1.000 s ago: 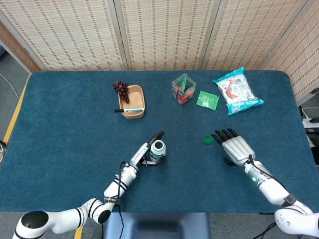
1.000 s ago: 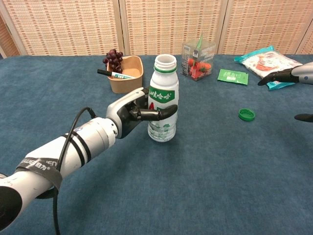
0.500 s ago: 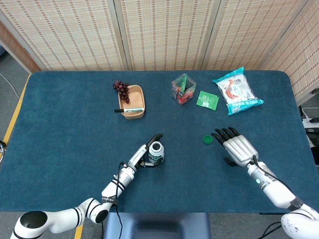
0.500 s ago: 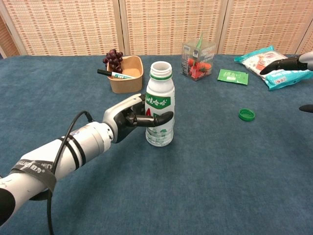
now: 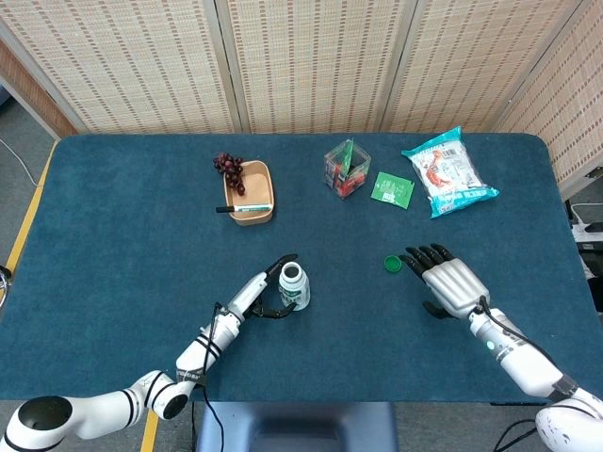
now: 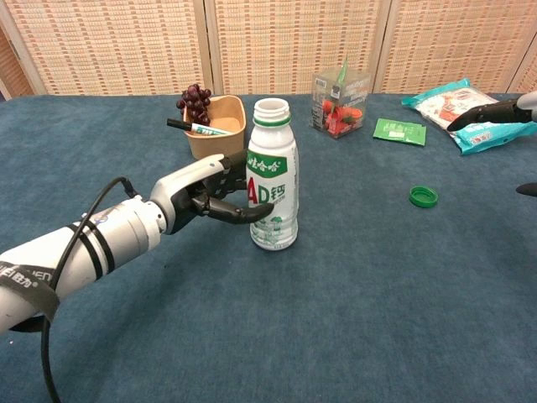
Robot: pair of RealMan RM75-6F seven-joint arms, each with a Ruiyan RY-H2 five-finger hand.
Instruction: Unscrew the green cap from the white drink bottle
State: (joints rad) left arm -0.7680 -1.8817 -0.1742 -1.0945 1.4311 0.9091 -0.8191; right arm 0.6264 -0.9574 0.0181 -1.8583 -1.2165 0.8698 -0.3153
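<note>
1. Underneath everything, a dark blue carpeted table [image 5: 122, 217] is seen, backed by woven folding screens [image 5: 311, 61]; grey floor and a yellow strip are visible at the left edge of the head view.
2. Near the front middle of the table, the white drink bottle [image 6: 272, 189] is stood upright with its mouth uncovered; the green cap [image 6: 424, 196] is lain flat on the cloth, well apart to the right.
3. The left hand [image 6: 204, 190] is held loosely beside the bottle, fingers parted and curved round its side; whether they touch the label cannot be told.
4. The right hand [image 5: 445, 278] is spread flat near the cap, holding nothing; in the chest view it is cut off by the frame edge, only dark fingertips being shown.
5. Large "AD" letters are read on the bottle's label; the smaller print is not legible.
6. At the far side, grapes [image 5: 228, 169], a brown tray [image 5: 252, 213] with a marker, a clear box [image 5: 347, 169], a green sachet [image 5: 392, 189] and a snack bag [image 5: 448, 172] are laid; their printing is too small to be read.
</note>
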